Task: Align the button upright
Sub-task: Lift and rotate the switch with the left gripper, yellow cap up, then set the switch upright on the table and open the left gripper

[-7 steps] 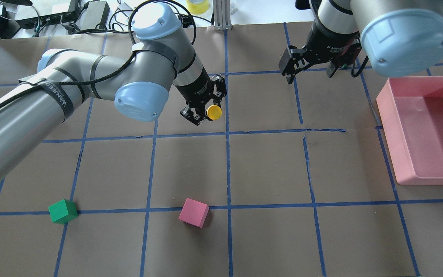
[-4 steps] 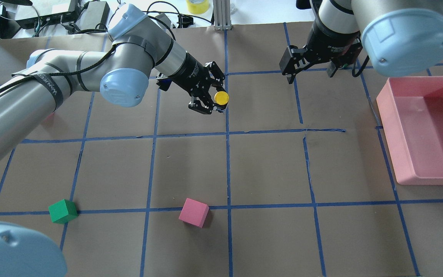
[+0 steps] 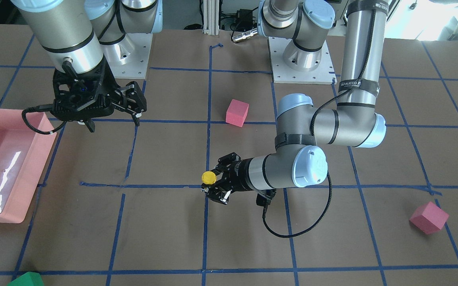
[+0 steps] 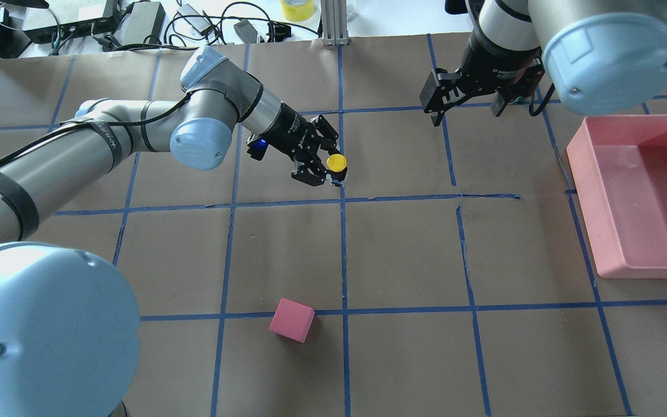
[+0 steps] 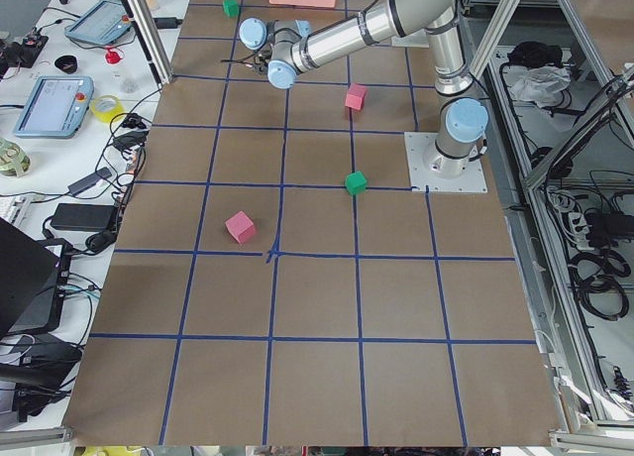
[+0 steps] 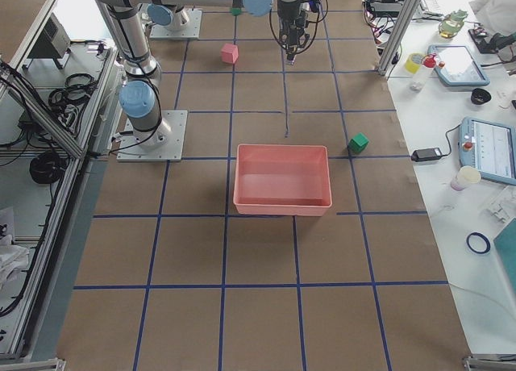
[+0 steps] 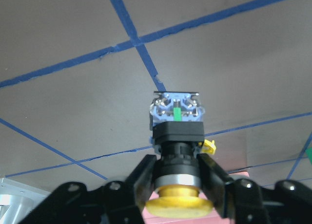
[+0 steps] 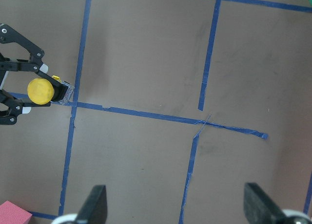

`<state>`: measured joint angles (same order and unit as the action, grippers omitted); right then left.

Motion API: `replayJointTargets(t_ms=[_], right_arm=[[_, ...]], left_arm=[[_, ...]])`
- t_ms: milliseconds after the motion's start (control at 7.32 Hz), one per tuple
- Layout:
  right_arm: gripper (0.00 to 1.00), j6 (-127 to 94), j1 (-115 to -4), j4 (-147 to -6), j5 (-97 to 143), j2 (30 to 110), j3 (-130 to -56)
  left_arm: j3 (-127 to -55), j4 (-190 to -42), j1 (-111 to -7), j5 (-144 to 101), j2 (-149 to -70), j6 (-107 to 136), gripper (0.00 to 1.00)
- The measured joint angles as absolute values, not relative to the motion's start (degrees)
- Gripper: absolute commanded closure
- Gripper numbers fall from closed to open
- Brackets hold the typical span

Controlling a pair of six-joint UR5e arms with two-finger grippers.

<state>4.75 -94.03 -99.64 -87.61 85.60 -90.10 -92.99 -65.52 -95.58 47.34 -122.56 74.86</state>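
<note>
Left tool (image 4: 331, 172) clamps push-button switch (image 4: 336, 161), centre of overhead view.
Yellow cap uppermost; right tool (image 4: 465, 113) released, upper right.

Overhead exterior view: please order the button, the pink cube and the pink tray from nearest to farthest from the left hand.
1. Button: held in the left hand itself, near the middle of the view.
2. Pink cube: lower in the view, toward the robot's side.
3. Pink tray: at the view's right edge, clearly the farthest.
</note>
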Motion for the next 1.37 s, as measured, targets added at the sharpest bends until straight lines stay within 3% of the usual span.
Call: replayJointTargets(t_ms=[273, 410, 546, 956, 1366], right_arm=[[0.0, 4.8, -94.0, -99.5, -87.6, 85.6, -90.2], [0.0, 4.7, -94.0, -99.6, -87.6, 85.5, -90.2], [0.0, 4.7, -94.0, -99.6, -87.5, 85.5, -90.2], [0.0, 4.9, -94.0, -99.0, -87.8, 85.7, -90.3], [0.0, 5.0, -94.0, -99.4, -87.8, 85.5, -90.3]], left_arm=[[-93.1, -65.2, -95.6, 47.3, -123.8, 74.7, 0.99], [-93.2, -65.2, -95.6, 47.3, -124.0, 74.7, 0.14], [-93.2, -65.1, -95.6, 47.3, -124.1, 74.8, 0.0], [-92.9, -65.0, -95.8, 46.8, -122.9, 74.5, 0.0], [-87.2, -66.7, -95.9, 49.5, -115.9, 73.4, 0.0]])
